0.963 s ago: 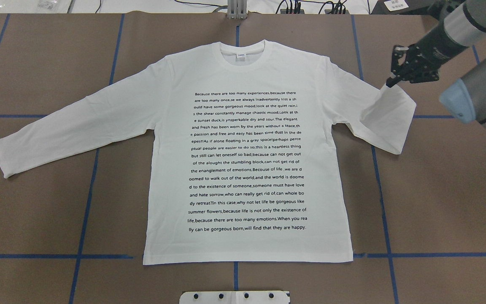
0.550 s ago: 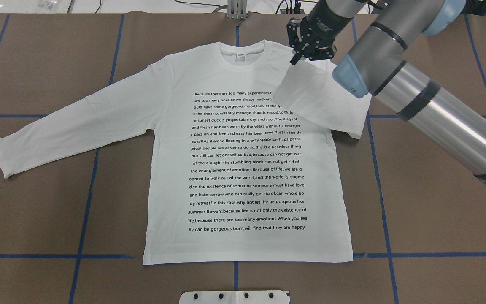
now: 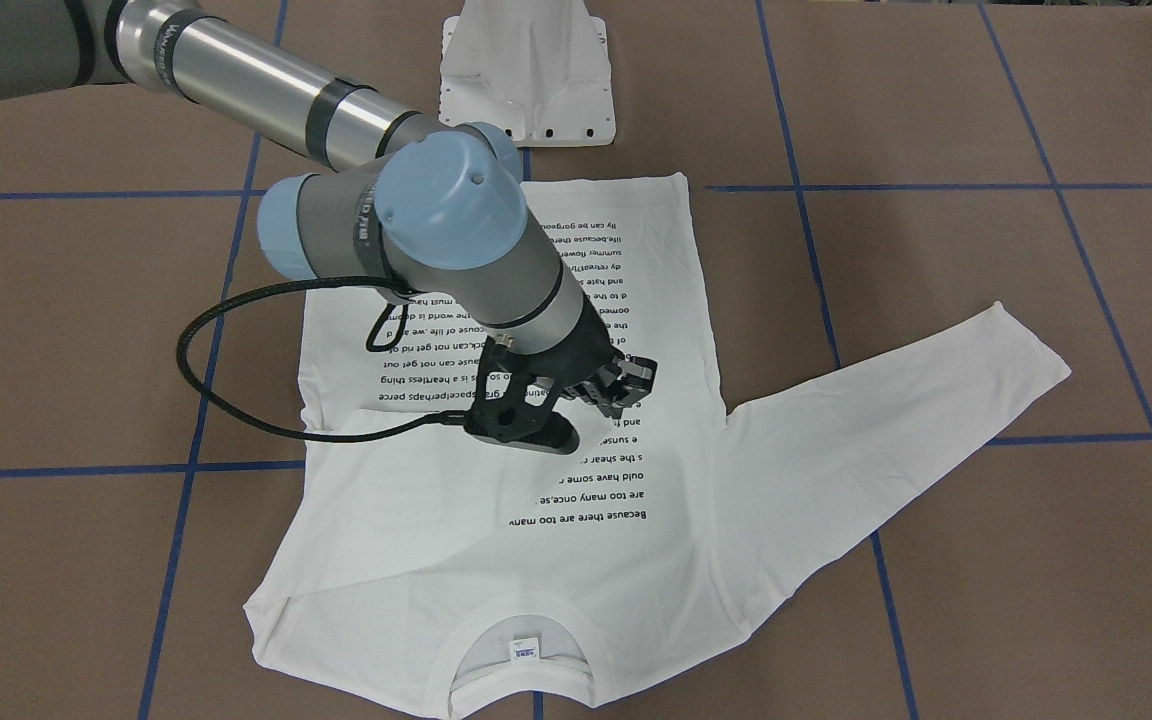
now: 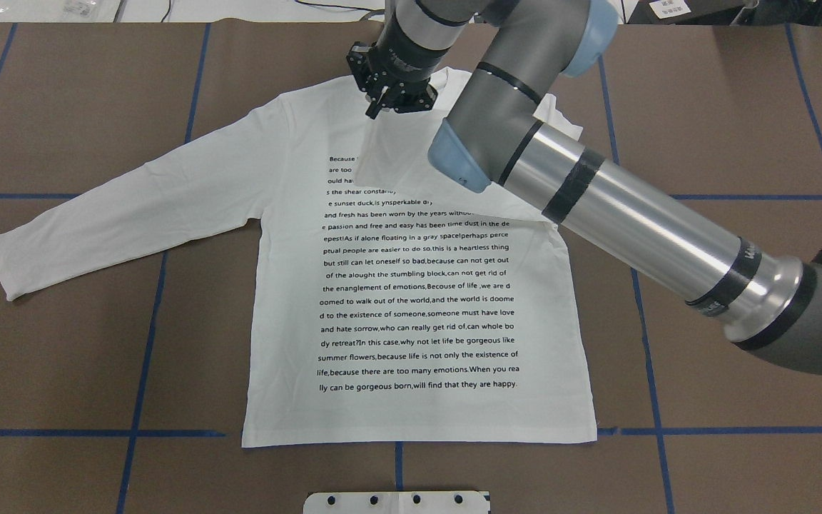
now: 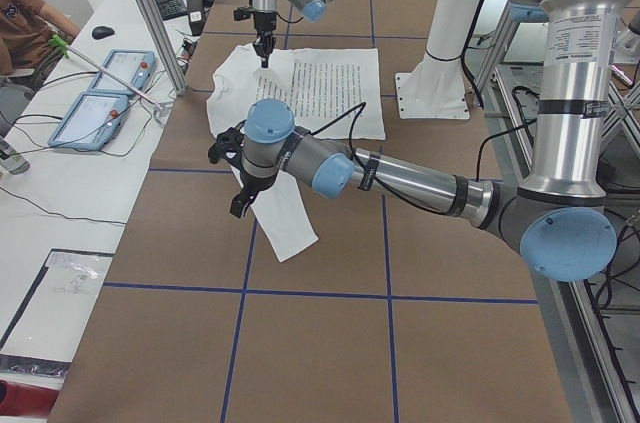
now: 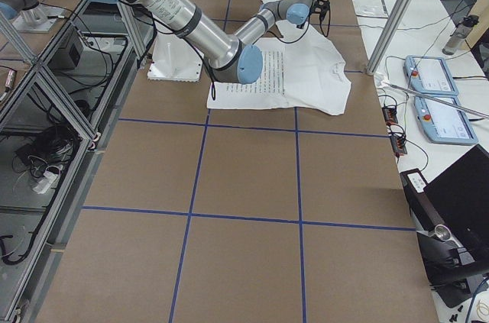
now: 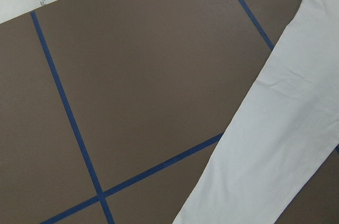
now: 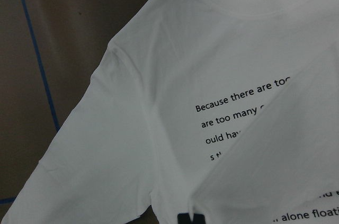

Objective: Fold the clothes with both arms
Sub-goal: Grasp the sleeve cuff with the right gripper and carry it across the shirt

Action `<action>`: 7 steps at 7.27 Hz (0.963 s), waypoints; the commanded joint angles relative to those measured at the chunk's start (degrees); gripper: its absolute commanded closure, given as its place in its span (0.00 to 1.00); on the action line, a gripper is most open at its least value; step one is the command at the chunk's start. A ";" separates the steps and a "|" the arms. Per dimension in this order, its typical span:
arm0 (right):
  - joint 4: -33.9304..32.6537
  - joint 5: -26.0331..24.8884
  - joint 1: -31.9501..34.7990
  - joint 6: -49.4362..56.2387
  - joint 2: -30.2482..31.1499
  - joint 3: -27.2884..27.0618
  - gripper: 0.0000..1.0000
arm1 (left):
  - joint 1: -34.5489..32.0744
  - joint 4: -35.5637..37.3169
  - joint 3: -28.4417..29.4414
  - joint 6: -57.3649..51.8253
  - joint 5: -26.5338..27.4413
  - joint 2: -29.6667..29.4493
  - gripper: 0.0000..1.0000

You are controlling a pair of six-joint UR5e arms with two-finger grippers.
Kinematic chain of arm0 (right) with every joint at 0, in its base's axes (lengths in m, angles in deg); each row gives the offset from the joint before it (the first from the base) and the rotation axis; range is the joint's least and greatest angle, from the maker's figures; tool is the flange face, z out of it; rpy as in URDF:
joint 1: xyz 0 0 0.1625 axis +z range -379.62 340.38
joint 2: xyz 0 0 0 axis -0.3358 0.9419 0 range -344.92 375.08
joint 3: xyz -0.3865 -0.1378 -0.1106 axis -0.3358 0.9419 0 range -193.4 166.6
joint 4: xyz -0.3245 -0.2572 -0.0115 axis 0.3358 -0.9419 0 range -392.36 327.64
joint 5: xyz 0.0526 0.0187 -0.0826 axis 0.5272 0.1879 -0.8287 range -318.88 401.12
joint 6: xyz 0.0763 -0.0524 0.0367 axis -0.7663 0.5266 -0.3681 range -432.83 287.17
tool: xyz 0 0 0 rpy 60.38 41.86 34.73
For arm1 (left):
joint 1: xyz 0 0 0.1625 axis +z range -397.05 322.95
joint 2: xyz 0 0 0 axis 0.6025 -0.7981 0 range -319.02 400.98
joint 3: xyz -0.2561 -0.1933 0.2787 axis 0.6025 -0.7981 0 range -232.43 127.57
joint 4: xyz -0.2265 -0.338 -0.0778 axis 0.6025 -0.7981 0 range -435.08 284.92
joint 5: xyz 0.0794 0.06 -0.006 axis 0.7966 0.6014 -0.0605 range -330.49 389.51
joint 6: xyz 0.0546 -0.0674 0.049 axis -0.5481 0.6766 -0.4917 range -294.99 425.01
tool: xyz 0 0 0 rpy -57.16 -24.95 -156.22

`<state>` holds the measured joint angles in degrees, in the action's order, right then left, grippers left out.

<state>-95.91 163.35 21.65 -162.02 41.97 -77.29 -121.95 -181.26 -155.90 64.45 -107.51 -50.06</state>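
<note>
Brown surface (image 4: 61,357) bore T-shirt (image 4: 418,300), seemingly limp, light; right arm (image 4: 632,214) jaws clamped on sleeve cuff (image 4: 389,160), sensible hold; left jaws: couldn't tell.

Here's the right arm (image 4: 632,221): a polished silver tube with black bands round it and small white lettering on the ring (image 4: 748,251) at its thick end. Grey joints, each with a light-blue cap (image 4: 457,160). A black cable (image 3: 198,330) curls in a wide loop, and the right gripper (image 4: 380,106) is a black open frame. The left arm (image 5: 410,181) matches: silver, grey, blue caps, black left gripper (image 5: 238,198). White base (image 3: 526,70), dark bolt holes along its edge.
</note>
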 commanded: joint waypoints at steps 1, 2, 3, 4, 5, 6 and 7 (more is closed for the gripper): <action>2.81 -6.96 -4.86 -0.20 -1.67 1.05 1.00 | 0.00 0.01 -0.24 -0.06 0.00 0.08 0.00; 4.56 -7.43 -5.32 -0.20 -1.67 1.31 1.00 | 0.00 0.01 -0.24 -0.15 0.00 0.42 0.00; 6.75 -8.14 -5.93 -1.51 -2.11 2.45 1.00 | 0.00 0.01 -0.24 -0.15 0.00 0.51 0.00; 8.08 -9.97 -6.20 -1.95 -2.29 4.20 1.00 | 0.00 0.01 -0.32 -0.15 0.00 0.60 0.00; 8.18 -11.03 -6.20 -2.05 -2.37 4.74 1.00 | 0.00 0.01 -0.24 -0.06 0.00 0.60 0.00; 8.44 -13.91 -6.55 -2.13 -3.51 6.40 1.00 | 0.00 0.01 -0.24 0.03 0.00 0.60 0.00; 8.44 -14.20 -6.81 -4.05 -5.52 8.76 0.73 | 0.09 0.01 0.20 0.64 0.09 0.52 0.00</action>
<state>-87.66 150.56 15.19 -164.49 38.44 -71.10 -121.93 -181.26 -156.04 64.57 -107.49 -49.48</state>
